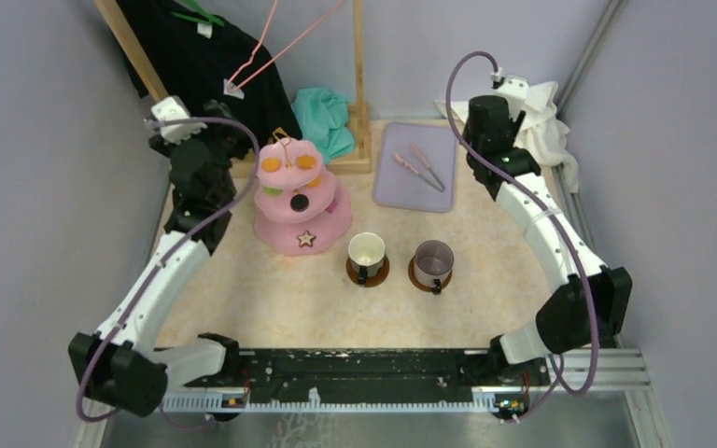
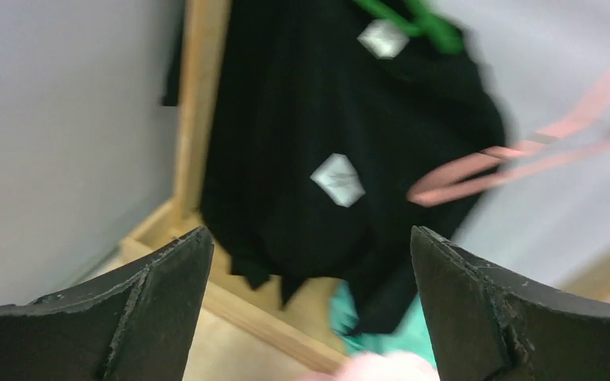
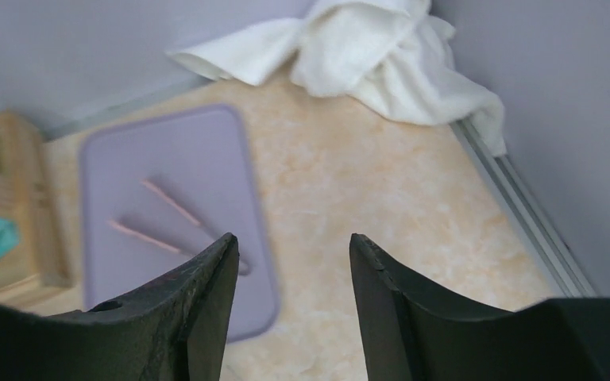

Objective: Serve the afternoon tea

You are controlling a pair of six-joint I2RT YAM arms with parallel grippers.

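The pink three-tier stand (image 1: 330, 213) stands at the back left of the table with orange (image 1: 271, 164), green and black (image 1: 297, 203) round sweets and a brown star (image 1: 305, 239) on its tiers. In front of it to the right, a cream mug (image 1: 366, 249) and a mauve mug (image 1: 433, 257) each sit on a brown saucer (image 1: 380, 274). My left gripper (image 2: 310, 238) is open and empty, raised just left of the stand's top and facing the black garment. My right gripper (image 3: 294, 242) is open over bare table beside the lilac tray, with nothing between its fingers.
A lilac tray (image 1: 401, 191) with thin pink tongs (image 1: 420, 168) lies at the back centre. A white cloth (image 1: 541, 112) is bunched in the back right corner. A wooden rack (image 1: 359, 84) holds a black garment (image 1: 196, 56); a teal cloth (image 1: 325, 117) lies beside it.
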